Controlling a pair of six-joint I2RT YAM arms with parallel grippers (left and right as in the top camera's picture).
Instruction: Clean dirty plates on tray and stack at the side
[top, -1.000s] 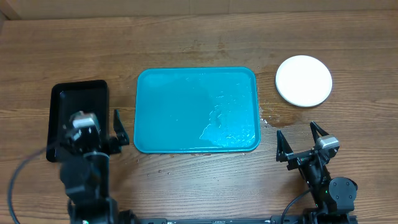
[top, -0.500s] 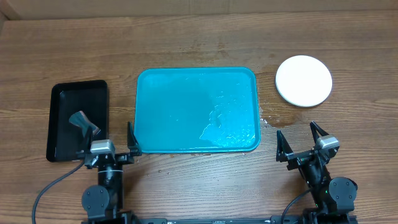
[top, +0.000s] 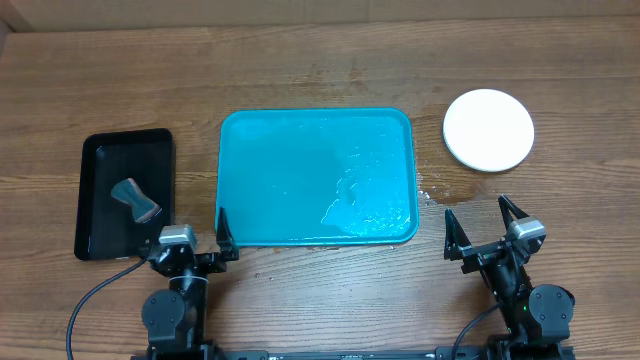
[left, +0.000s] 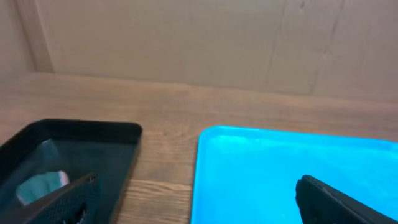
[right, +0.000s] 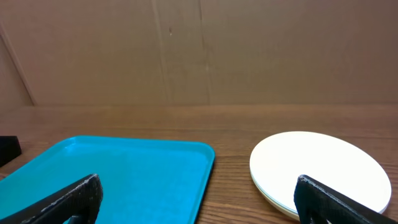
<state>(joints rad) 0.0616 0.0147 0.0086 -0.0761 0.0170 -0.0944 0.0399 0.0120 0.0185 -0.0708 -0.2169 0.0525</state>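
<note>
The turquoise tray (top: 316, 176) lies mid-table with no plates on it; wet patches shine near its right front. It also shows in the left wrist view (left: 292, 171) and the right wrist view (right: 118, 174). A stack of plates (top: 488, 130) with the white one on top sits on the table to the tray's right; a pale green edge shows under it in the right wrist view (right: 317, 168). My left gripper (top: 190, 238) is open and empty at the tray's front left corner. My right gripper (top: 487, 226) is open and empty in front of the plates.
A small black tray (top: 125, 192) stands left of the turquoise one and holds a grey-teal sponge (top: 135, 198). Drops of water (top: 428, 192) lie on the wood between the tray and the plates. A cardboard wall (right: 199, 50) closes the far side.
My left arm pulled back from over the black tray to the front edge, leaving the sponge lying in the black tray. The right arm has not moved.
</note>
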